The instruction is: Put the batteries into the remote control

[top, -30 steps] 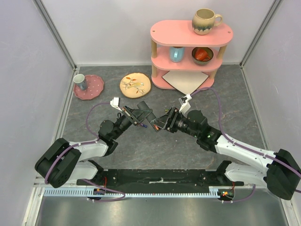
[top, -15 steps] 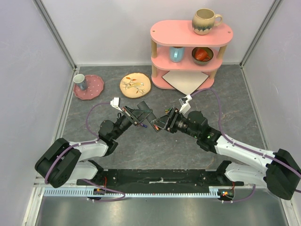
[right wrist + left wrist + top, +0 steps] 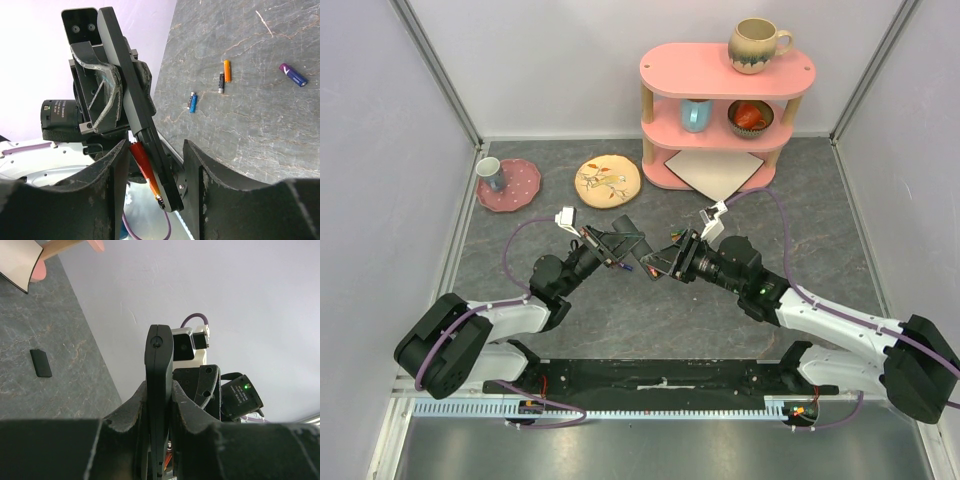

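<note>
Clamping the slim black plastic remote control [image 3: 159,365] edge-on, my left gripper [image 3: 159,390] had its 2 fingers pressed tight against the bar's flat faces. The bar stood up out of them, lifted off the grey stone-patterned table [image 3: 650,312].

My right gripper [image 3: 152,150] was nose to nose with the left one over the middle of the table. Its 2 dark, scuffed fingers [image 3: 105,200] stood apart, 1 on each side of the bar's near end, with a gap showing on the right side, so those jaws gripped nothing. A small cylindrical orange-red cell [image 3: 145,167] lay along the bar's face at that end, just beside my left-hand finger. I could not tell whether it sat fully in the bay.

5 more cells lay loose on the table beyond:
- a short orange cell [image 3: 227,70]
- a dark cell [image 3: 221,82] just beside the orange one
- a blue cell [image 3: 192,101] nearer the bar, with a second dark cell right beside it
- a purple cell [image 3: 293,75] well apart to the right

A small flat black rectangular piece [image 3: 41,363] lay on the table too.

At the back stood a pink 3-tier wooden shelf [image 3: 725,75] with a beige glazed mug [image 3: 757,45] on top. A light blue cup [image 3: 696,114] and a red-orange bowl [image 3: 751,117] sat on its middle tier. To its left lay a round yellow flowered plate [image 3: 607,181] and a pink dotted plate [image 3: 520,190].
</note>
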